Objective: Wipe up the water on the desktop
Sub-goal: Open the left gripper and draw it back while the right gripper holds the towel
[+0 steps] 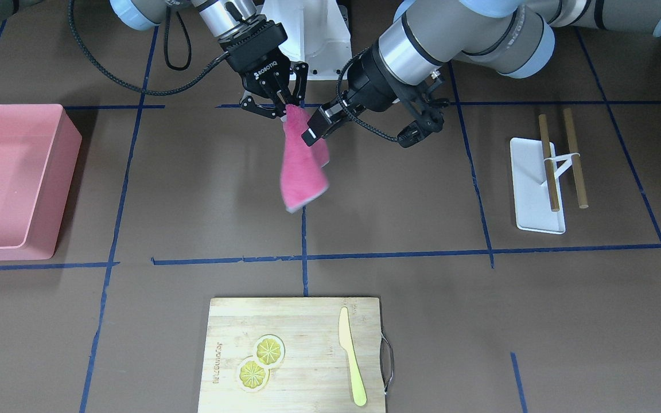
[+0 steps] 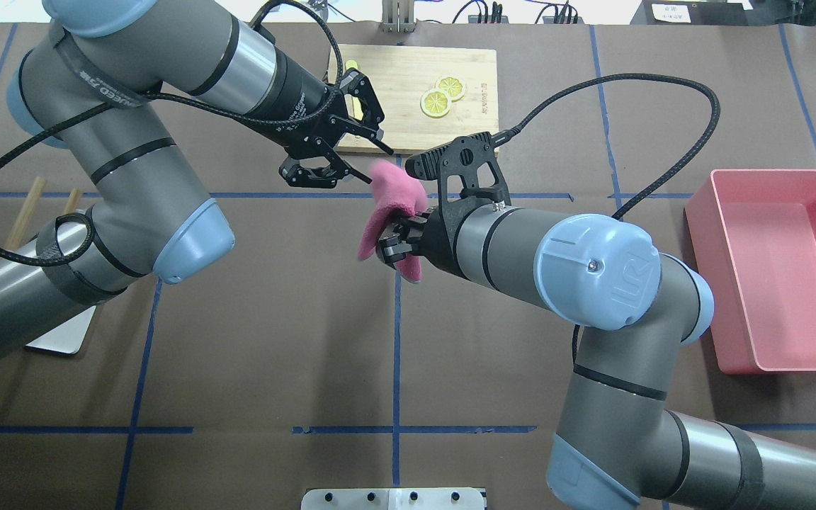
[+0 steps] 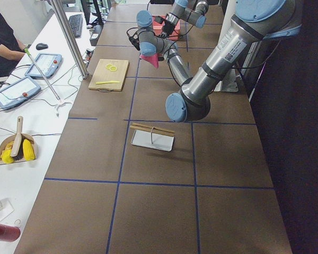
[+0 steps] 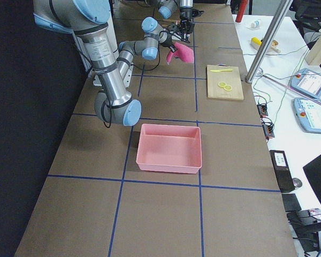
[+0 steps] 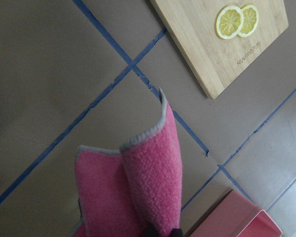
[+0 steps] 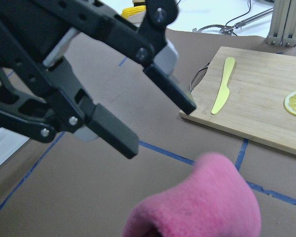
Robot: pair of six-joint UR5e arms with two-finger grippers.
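Right gripper (image 1: 286, 108) pinched closed on the top edge of a pink cloth (image 1: 303, 175), which hangs folded above the desktop (image 1: 204, 189). Left gripper (image 6: 157, 126) partly open, one fingertip just beside the cloth; contact cannot be told. Farther out: bamboo cutting board (image 1: 307, 355) bearing lemon slices (image 1: 268, 350) and a yellow knife (image 1: 352, 361); pink bin (image 1: 63, 189); white stand (image 1: 528, 189) with two wooden sticks (image 1: 572, 155).

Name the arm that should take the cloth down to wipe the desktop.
Right, probably. The right hand is shut on the pink cloth, which hangs above the desktop. The left hand is open beside the cloth, gripping nothing. No water shows, so the wipe spot is unsure.
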